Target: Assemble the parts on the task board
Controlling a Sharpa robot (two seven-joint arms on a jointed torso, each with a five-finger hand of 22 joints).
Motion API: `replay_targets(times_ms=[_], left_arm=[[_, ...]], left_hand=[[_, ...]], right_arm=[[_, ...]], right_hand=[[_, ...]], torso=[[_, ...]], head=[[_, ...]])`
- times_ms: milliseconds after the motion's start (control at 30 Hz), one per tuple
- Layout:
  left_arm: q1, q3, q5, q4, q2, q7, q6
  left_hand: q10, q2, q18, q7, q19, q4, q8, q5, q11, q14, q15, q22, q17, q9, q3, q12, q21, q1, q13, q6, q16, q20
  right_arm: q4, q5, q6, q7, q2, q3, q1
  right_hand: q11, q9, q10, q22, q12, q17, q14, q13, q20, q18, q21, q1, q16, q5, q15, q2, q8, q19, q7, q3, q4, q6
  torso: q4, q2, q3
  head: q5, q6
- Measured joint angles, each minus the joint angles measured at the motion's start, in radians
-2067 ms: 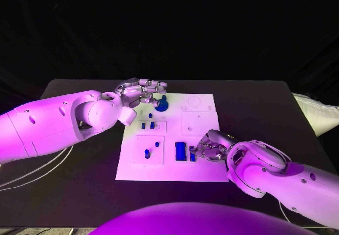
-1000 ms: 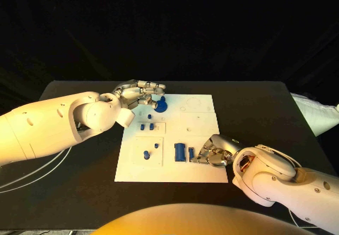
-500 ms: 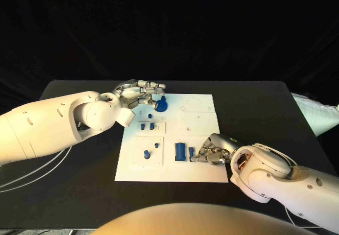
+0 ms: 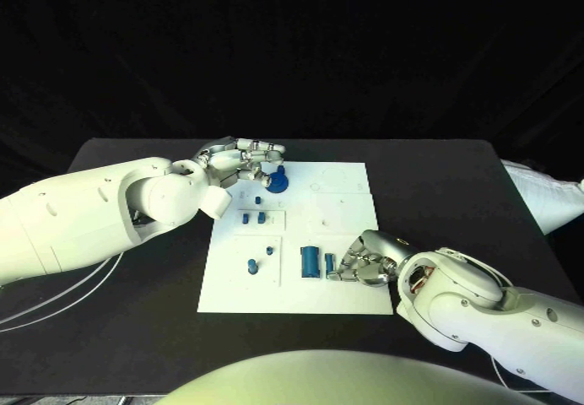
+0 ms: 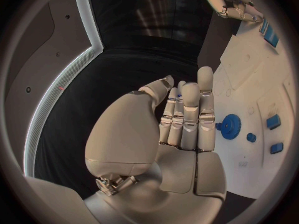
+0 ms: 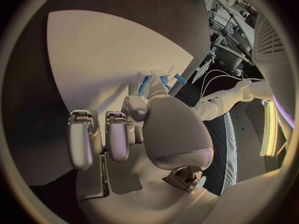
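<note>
The right hand [image 4: 365,260], fingers curled, touches the narrow blue bar [image 4: 328,265] lying lengthwise on the white board [image 4: 347,211], while the left hand [image 4: 241,160], fingers bunched and empty, hovers beside the blue gear [image 4: 278,180].

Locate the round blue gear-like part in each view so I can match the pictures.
Head view: round blue gear-like part at the board's far-left corner, beside the left hand.
Left wrist view: gear just past the fingertips.
Right wrist view: can't make it out.
Shared landmark: white task board.

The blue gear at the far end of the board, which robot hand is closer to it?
Left. The left robot hand is right beside the blue gear; the right robot hand is at the task board's near end.
</note>
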Motion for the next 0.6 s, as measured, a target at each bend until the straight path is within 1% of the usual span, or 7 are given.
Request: replay_targets(times_ms=[100,200,300,333,400,467,600], left_arm=[[0.000,0.000,0.000,0.000,-0.001,0.000,0.000],[0.000,-0.002,0.000,-0.006,-0.001,0.000,0.000],[-0.001,-0.011,0.000,-0.017,0.001,0.003,-0.001],[-0.001,-0.012,0.001,-0.021,0.002,0.004,-0.002],[-0.004,-0.013,0.004,-0.031,0.005,0.010,-0.008],[-0.009,-0.013,0.011,-0.040,0.010,0.021,-0.019],[-0.026,-0.016,0.039,-0.059,0.022,0.053,-0.064]], left_hand=[[-0.003,0.000,0.000,0.003,0.000,0.000,0.000,0.000,-0.003,0.000,0.000,-0.001,-0.001,0.000,0.000,0.000,0.000,0.000,0.000,-0.004,0.000,0.000],[-0.003,0.000,0.000,0.003,0.000,0.000,0.000,0.000,-0.003,-0.003,0.003,-0.001,-0.003,0.000,0.000,0.000,0.000,0.000,0.000,-0.004,0.000,0.000],[-0.003,0.000,0.000,0.003,0.000,0.000,0.004,0.000,-0.003,-0.003,0.003,-0.001,-0.006,0.000,0.000,0.004,0.000,0.000,0.001,-0.004,0.000,0.000],[-0.003,0.000,0.000,0.003,0.000,0.000,0.004,0.000,-0.003,-0.003,0.003,-0.001,-0.007,0.000,0.000,0.004,-0.002,0.000,0.001,-0.004,0.000,0.000],[-0.005,0.005,0.000,0.003,-0.004,0.006,0.005,0.000,-0.001,-0.009,0.005,-0.002,-0.013,0.000,-0.006,0.004,-0.006,-0.005,0.001,-0.004,0.000,0.004],[-0.014,0.005,0.000,0.001,-0.009,0.003,0.015,0.000,-0.003,-0.026,0.003,-0.004,-0.034,0.001,-0.008,0.009,-0.010,-0.005,0.001,-0.005,-0.013,0.004],[-0.018,0.008,0.000,-0.016,-0.029,0.006,0.029,0.000,-0.006,-0.068,0.000,-0.008,-0.083,0.004,-0.012,0.023,-0.021,-0.008,0.001,0.013,-0.039,0.004]], right_arm=[[0.005,0.010,-0.048,0.015,-0.010,0.001,0.000],[0.008,0.040,-0.121,0.040,-0.023,0.006,0.002],[-0.008,0.115,-0.196,0.084,-0.030,0.009,0.023],[-0.020,0.148,-0.216,0.103,-0.030,0.010,0.034],[-0.058,0.247,-0.258,0.162,-0.030,0.013,0.061],[-0.097,0.346,-0.286,0.225,-0.030,0.014,0.080],[-0.194,0.570,-0.311,0.379,-0.012,0.013,0.116]], right_hand=[[0.004,0.000,-0.004,0.000,-0.023,0.000,0.000,-0.010,0.000,0.000,-0.011,0.000,-0.006,0.034,0.000,0.000,0.000,0.000,0.002,-0.004,0.004,-0.004],[0.015,-0.003,-0.023,0.000,-0.068,0.000,0.000,-0.034,0.000,0.000,-0.039,0.000,-0.030,0.093,0.000,0.000,-0.019,0.000,0.009,-0.011,0.011,-0.034],[0.027,-0.013,-0.067,0.000,-0.176,0.000,-0.002,-0.098,0.001,0.000,-0.093,0.026,-0.079,0.133,0.010,0.010,-0.046,-0.001,0.026,-0.016,0.011,-0.073],[0.031,-0.016,-0.084,0.000,-0.215,0.000,-0.002,-0.123,0.008,0.006,-0.113,0.042,-0.098,0.140,0.015,0.014,-0.053,-0.008,0.033,-0.016,0.011,-0.080],[0.039,-0.021,-0.127,-0.003,-0.317,0.000,-0.002,-0.188,0.019,0.032,-0.170,0.081,-0.149,0.143,0.016,0.026,-0.067,-0.036,0.040,-0.012,-0.004,-0.100],[0.044,-0.025,-0.162,-0.034,-0.395,-0.023,-0.003,-0.239,0.021,0.032,-0.219,0.133,-0.194,0.138,0.019,0.042,-0.074,-0.061,0.048,0.006,-0.028,-0.109],[0.056,-0.034,-0.234,-0.227,-0.509,-0.199,-0.035,-0.328,0.030,0.089,-0.431,0.218,-0.382,0.075,0.039,0.069,-0.087,-0.169,0.058,0.044,-0.065,-0.126]], torso=[[-0.0001,-0.001,0.0000],[-0.0008,-0.002,0.0006],[-0.0026,-0.006,0.0019],[-0.0033,-0.008,0.0024],[-0.0058,-0.014,0.0024],[-0.0083,-0.021,0.0018],[-0.0125,-0.038,-0.0011]], head=[[0.000,0.001],[0.002,0.005],[0.004,0.012],[0.004,0.014],[0.003,0.018],[0.003,0.023],[0.004,0.037]])
